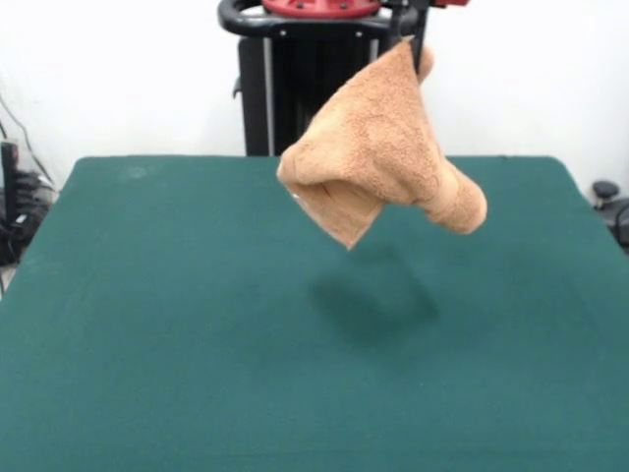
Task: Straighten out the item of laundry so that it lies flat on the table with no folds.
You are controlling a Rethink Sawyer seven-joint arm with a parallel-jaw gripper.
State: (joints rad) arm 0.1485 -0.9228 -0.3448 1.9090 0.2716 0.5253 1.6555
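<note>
The light orange-tan terry towel hangs in the air above the far middle of the dark green table. It is bunched and folded, with one corner pointing down and a rolled fold sticking out to the right. It does not touch the table, and its shadow lies on the cloth beneath it. My gripper shows only as dark tips at the top edge. It is shut on the towel's top corner, and the rest of the arm is out of view.
The robot's black pedestal stands behind the table's far edge. Cables and dark gear sit off the left side. A dark object sits off the right side.
</note>
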